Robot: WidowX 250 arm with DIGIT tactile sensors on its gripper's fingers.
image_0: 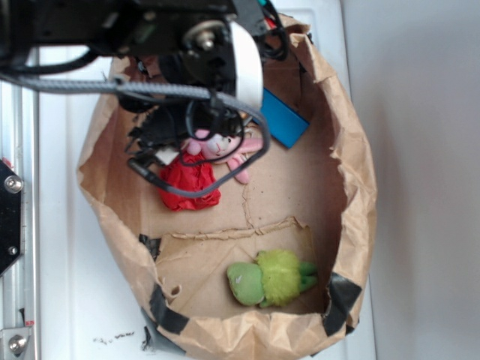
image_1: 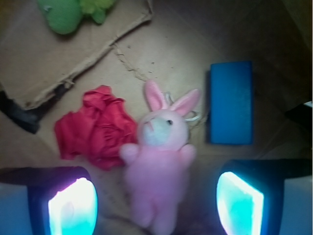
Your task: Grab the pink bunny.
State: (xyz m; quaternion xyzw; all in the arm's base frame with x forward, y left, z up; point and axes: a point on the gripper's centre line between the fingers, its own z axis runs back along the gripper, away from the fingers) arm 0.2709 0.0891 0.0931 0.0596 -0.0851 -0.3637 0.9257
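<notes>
Exterior view: brown paper bag laid open with rolled rim, patched with black tape, on a white desk. Pink bunny on the bag floor in the upper left part, mostly hidden under the black arm and claw; face and both ears visible. Red crumpled ball touching the bunny on the near-left side. Blue flat block just beside the bunny toward the right, partly under the arm's white disc. Green-yellow fuzzy plush well apart, at the lower edge of the bag on a torn cardboard flap. Black cable looped down in front of the bunny. Claw spacing not readable from here.

Wrist view: claw spread wide, two glowing teal-lit fingers at the lower corners, nothing clamped. Pink bunny lying on its back between the fingers, ears pointing away from the camera, lower body level with the fingertips, clear gap on both sides. Red crumpled ball pressed against the bunny's left shoulder. Blue flat block near the right ear, not touching. Small metal ring behind the ears, blurred. Green-yellow fuzzy plush at the top left edge, on the cardboard flap. Contact between claw and bunny: none seen
</notes>
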